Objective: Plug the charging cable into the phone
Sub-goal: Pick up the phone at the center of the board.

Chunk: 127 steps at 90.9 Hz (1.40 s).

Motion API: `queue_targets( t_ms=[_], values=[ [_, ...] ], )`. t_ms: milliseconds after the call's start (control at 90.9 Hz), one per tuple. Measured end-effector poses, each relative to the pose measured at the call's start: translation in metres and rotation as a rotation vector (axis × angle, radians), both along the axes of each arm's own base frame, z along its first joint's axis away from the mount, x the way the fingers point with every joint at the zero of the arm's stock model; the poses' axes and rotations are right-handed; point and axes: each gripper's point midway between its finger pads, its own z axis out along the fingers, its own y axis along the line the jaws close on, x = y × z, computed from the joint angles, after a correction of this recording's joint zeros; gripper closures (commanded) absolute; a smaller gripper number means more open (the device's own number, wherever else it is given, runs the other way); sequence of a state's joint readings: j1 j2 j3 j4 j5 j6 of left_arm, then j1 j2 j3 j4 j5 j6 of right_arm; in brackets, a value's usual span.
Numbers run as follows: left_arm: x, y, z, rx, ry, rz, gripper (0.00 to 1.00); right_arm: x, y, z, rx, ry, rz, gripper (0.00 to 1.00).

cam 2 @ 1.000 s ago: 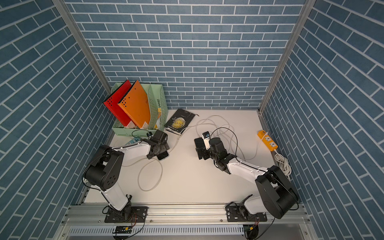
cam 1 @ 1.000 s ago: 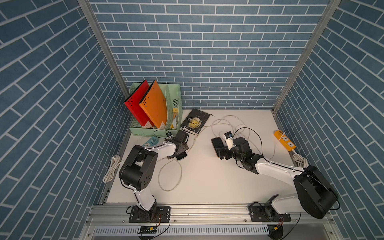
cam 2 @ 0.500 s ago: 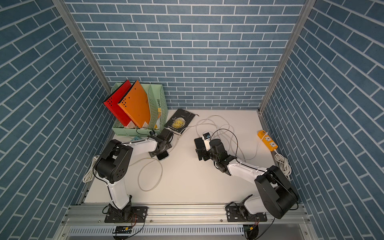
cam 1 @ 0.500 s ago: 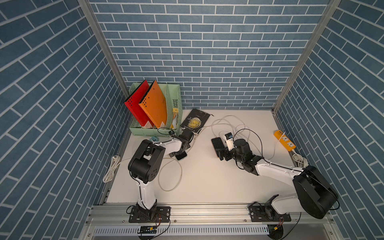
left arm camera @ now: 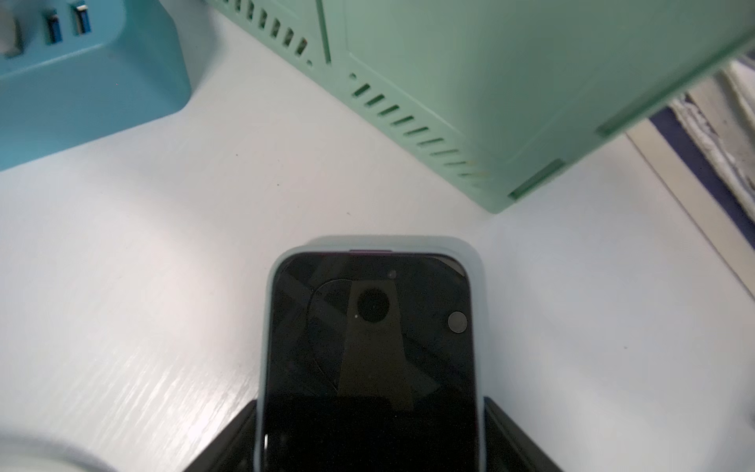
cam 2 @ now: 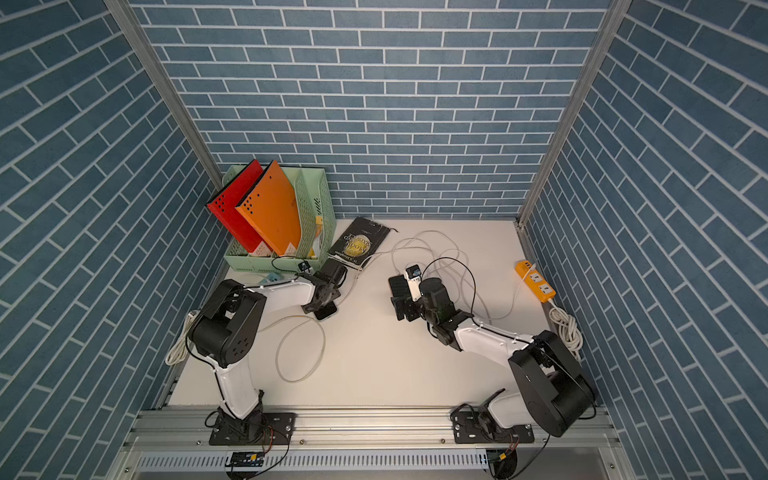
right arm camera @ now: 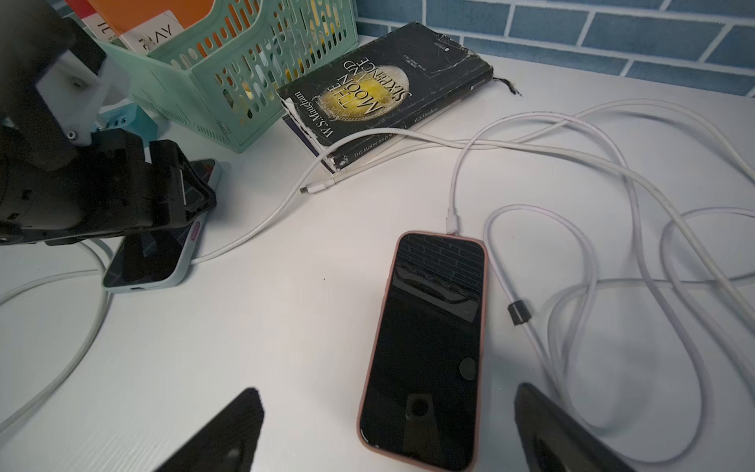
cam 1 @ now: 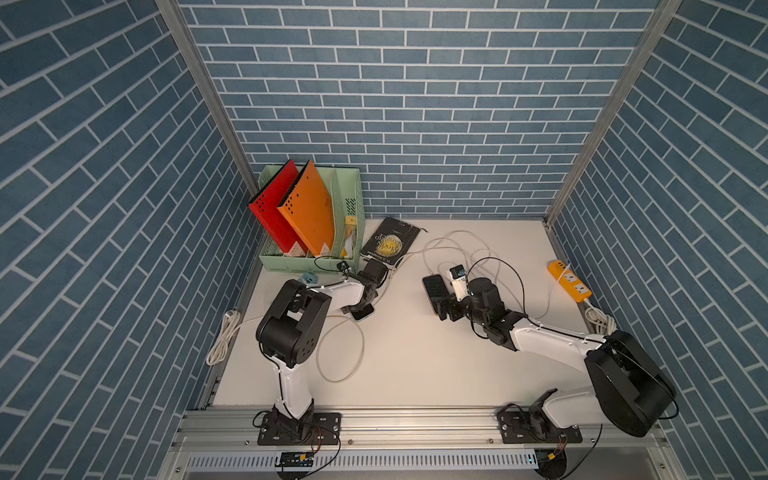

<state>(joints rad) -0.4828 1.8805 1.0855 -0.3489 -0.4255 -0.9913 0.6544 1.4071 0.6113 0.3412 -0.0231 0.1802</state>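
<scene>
Our left gripper [left arm camera: 371, 412] flanks the blue-cased phone [left arm camera: 369, 347] beside the green rack [left arm camera: 490, 102], grip uncertain; our right gripper [right arm camera: 390, 398] gapes over the pink-cased phone [right arm camera: 429, 327].

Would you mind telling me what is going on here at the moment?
Two robot arms are working on phones and charging cables. The left gripper has its jaws on either side of a phone in a pale blue case; whether they grip it cannot be told. The right gripper hovers open over a pink-cased phone, which appears to have a white cable plugged in. Another cable's plug lies free beside the book.
</scene>
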Motion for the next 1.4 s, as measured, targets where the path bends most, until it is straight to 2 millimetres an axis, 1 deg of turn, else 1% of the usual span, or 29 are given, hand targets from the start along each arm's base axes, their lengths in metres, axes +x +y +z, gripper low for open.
queue_targets(
  t_ms=[88,154,220,341,418,506,627,748,891,1012,1188,1298,1397],
  values=[
    [-0.003,-0.004,0.004,-0.030,-0.001,-0.011,0.49,0.000,0.000,-0.005,-0.006,0.009,0.000,0.03],
    [-0.005,-0.006,0.014,-0.055,-0.016,-0.021,0.51,0.000,0.000,-0.010,-0.013,0.022,-0.002,0.03],
    [-0.003,-0.009,0.031,-0.083,-0.053,-0.034,0.51,0.000,0.000,-0.015,-0.019,0.031,-0.002,0.03],
    [0.007,-0.017,0.073,-0.142,-0.165,-0.066,0.54,0.000,0.000,-0.020,-0.028,0.044,-0.003,0.04],
    [0.011,-0.021,0.090,-0.169,-0.212,-0.088,0.55,0.000,0.000,-0.023,-0.032,0.050,-0.003,0.05],
    [0.011,-0.027,0.103,-0.209,-0.259,-0.119,0.55,0.000,0.001,-0.024,-0.029,0.051,0.001,0.06],
    [-0.002,-0.032,0.107,-0.272,-0.305,-0.183,0.54,-0.005,0.012,-0.017,0.020,0.044,0.055,0.06],
    [-0.013,-0.041,0.108,-0.344,-0.347,-0.254,0.54,-0.020,0.033,-0.004,0.140,0.053,0.162,0.09],
    [-0.012,-0.057,0.113,-0.414,-0.388,-0.327,0.54,-0.036,0.062,0.023,0.306,0.059,0.282,0.12],
    [-0.008,-0.066,0.120,-0.447,-0.421,-0.361,0.54,-0.041,0.087,0.037,0.394,0.086,0.352,0.16],
    [-0.005,-0.074,0.127,-0.479,-0.451,-0.387,0.54,-0.041,0.118,0.040,0.444,0.144,0.408,0.19],
    [-0.004,-0.077,0.130,-0.489,-0.460,-0.395,0.54,-0.042,0.131,0.038,0.461,0.176,0.428,0.20],
    [-0.004,-0.079,0.127,-0.492,-0.456,-0.399,0.53,-0.039,0.140,0.037,0.476,0.204,0.437,0.24]
  ],
)
